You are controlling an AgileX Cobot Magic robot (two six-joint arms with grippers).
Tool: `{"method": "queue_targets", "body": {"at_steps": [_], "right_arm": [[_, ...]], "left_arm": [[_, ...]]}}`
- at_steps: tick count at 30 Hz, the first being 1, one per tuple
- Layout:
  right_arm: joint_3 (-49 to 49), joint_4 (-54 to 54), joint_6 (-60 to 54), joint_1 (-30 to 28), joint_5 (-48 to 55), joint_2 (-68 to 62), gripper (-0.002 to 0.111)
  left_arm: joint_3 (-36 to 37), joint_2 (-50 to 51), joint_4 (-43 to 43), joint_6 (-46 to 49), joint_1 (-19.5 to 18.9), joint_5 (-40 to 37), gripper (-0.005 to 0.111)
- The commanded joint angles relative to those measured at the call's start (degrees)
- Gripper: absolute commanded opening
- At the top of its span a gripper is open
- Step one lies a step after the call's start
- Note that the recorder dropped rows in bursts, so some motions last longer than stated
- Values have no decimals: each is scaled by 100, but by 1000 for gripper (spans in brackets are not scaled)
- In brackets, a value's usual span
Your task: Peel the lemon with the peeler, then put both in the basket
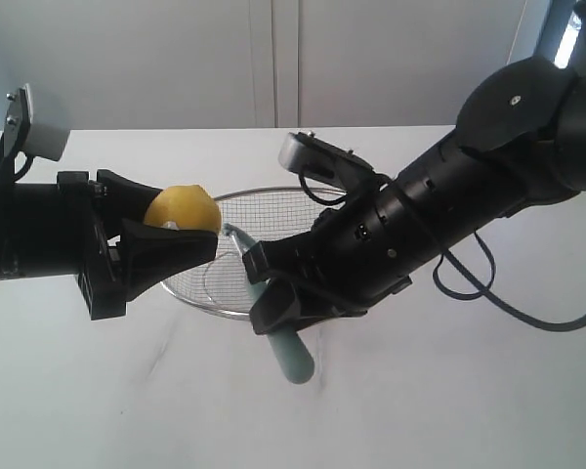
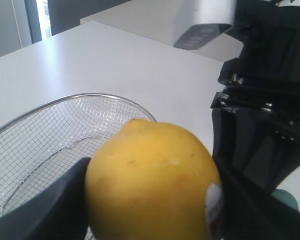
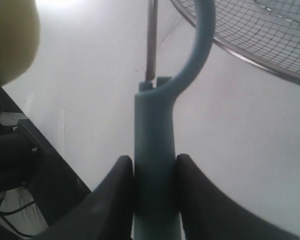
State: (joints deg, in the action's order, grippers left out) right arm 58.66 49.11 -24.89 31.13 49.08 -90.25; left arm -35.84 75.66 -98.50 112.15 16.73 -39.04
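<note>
The lemon (image 1: pixel 183 207), pinched in my left gripper (image 1: pixel 186 219) near the basket (image 1: pixel 273 192), sits just beside the peeler (image 1: pixel 293 362) clamped in my right gripper (image 1: pixel 269 288), so I'd lay its edge flat on the rind and draw lightly.

White tabletop (image 1: pixel 449 410), pale panelled wall (image 1: pixel 273 59) behind it, bright window strip (image 1: pixel 569 39) at one corner

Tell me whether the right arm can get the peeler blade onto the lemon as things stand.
Probably yes. The right gripper grips the peeler by its handle, blade head aimed at the lemon in the left gripper, with only open air between them.
</note>
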Motion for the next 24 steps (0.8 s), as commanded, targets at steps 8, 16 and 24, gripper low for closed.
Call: {"method": "queue_targets", "body": {"at_steps": [8, 16, 24], "right_arm": [[-1, 485, -335, 84, 188, 108, 0], [-1, 462, -334, 84, 173, 309, 0], [-1, 413, -334, 84, 82, 450, 0]], "left_arm": [[-26, -22, -145, 917, 15, -150, 1], [-26, -22, -145, 917, 15, -150, 1], [-26, -22, -145, 917, 15, -150, 1]]}}
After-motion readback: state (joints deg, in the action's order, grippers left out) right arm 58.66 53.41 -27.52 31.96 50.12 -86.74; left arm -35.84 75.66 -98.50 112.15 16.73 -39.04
